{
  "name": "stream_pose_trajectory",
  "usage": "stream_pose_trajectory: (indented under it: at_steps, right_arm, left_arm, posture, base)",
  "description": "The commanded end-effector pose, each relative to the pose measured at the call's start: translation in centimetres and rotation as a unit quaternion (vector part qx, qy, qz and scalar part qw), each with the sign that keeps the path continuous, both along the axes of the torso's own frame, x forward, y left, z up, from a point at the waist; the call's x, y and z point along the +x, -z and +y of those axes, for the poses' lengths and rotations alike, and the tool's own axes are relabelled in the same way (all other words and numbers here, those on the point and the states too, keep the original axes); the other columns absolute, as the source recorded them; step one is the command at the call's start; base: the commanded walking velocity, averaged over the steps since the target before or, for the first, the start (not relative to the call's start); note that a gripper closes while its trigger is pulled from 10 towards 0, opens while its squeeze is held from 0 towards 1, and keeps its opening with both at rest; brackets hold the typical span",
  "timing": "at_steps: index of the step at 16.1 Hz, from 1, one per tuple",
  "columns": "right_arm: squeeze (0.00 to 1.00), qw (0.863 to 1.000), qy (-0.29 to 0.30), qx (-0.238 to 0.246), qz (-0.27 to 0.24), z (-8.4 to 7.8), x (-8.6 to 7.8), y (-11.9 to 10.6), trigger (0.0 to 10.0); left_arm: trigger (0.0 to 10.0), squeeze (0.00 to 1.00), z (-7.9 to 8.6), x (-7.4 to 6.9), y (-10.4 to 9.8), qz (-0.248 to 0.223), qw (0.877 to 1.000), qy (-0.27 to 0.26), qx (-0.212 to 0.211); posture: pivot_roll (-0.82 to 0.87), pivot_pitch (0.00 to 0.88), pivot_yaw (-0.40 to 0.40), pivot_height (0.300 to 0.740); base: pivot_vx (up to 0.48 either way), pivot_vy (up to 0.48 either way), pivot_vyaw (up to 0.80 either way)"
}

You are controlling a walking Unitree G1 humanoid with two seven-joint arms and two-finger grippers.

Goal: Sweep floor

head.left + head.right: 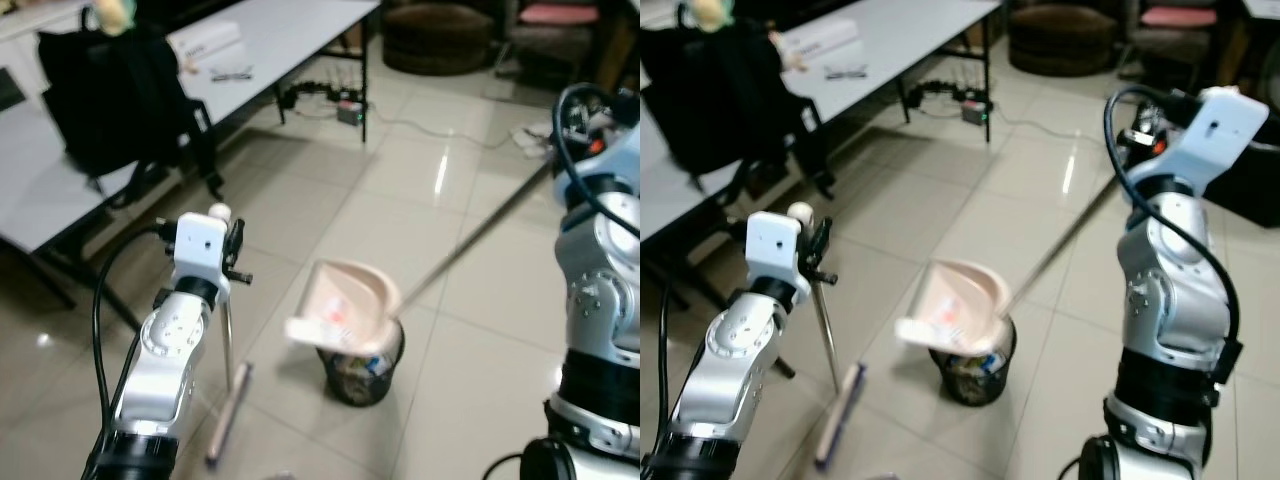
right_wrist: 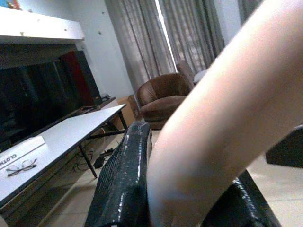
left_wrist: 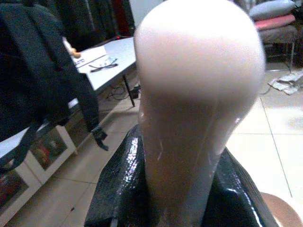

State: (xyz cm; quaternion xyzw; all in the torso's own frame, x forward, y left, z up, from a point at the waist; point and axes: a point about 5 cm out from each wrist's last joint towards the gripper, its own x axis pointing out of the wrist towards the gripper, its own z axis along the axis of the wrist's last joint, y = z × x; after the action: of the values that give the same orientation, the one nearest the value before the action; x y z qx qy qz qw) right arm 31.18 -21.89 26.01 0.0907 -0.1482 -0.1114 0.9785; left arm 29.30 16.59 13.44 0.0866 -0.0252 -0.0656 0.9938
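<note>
Gripping, left gripper (image 3: 189,189): black fingers pinched on the rounded pale top of a thin metal broom handle (image 1: 824,330), which stands nearly upright before the robot's left arm.
Broom head (image 1: 838,415): a narrow purplish-grey bar lying on the glossy beige tiled floor (image 1: 300,210), just left of the bin.
Right gripper (image 2: 184,189): black fingers clamped on the pale upper end of a long thin dustpan pole (image 1: 470,245), raised high at the robot's right side.
Dustpan (image 1: 345,305): a pinkish plastic scoop with a white front lip, tilted above the bin's mouth; scraps with red marks appear to sit in it.
Bin (image 1: 360,365): a small black mesh wastebasket under the scoop, holding mixed litter, too blurred to name.
Risk, by my judgement: the scoop's lip overhangs the bin's left rim, so tipping further could spill scraps onto the swept floor; a knock from the scoop could topple the light bin.
Beyond: a white table (image 1: 290,40) with a black backpack (image 1: 105,95).
</note>
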Motion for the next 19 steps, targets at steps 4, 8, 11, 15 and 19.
stream_pose_trajectory:
  at_steps: [4,8,11,15,19]
  right_arm:
    - [0.00,0.999,-0.020,-0.012,-0.043,0.7,0.0,-1.6,10.0]
    - [0.00,0.998,-0.027,-0.028,-0.052,1.1,0.1,-1.9,10.0]
    - [0.00,0.996,-0.034,-0.053,-0.063,1.7,0.2,-2.1,10.0]
    - [0.00,0.983,-0.076,-0.142,-0.085,4.6,0.5,-2.0,10.0]
    - [0.00,0.965,-0.126,-0.195,-0.120,7.7,0.1,-2.2,10.0]
  left_arm:
    - [10.0,0.00,0.3,-0.2,0.0,-0.003,1.000,-0.005,0.013]
    - [10.0,0.00,0.4,-0.3,0.1,-0.002,1.000,-0.007,0.013]
    - [10.0,0.00,0.4,-0.5,0.3,-0.001,1.000,-0.010,0.012]
    - [10.0,0.00,0.2,-0.7,0.5,0.001,1.000,-0.010,0.012]
    - [10.0,0.00,0.1,-0.8,0.6,0.002,1.000,-0.008,0.015]
  posture:
    - [-0.10,0.000,0.079,0.740]
    - [-0.10,0.000,0.071,0.740]
    - [-0.10,0.000,0.059,0.740]
    - [-0.10,0.000,0.058,0.740]
    - [-0.10,0.000,0.055,0.740]
  base:
    - [0.000,0.000,0.00]
    - [0.000,0.000,0.00]
    - [0.000,0.000,0.00]
    - [0.000,0.000,0.00]
    - [0.000,0.000,0.00]
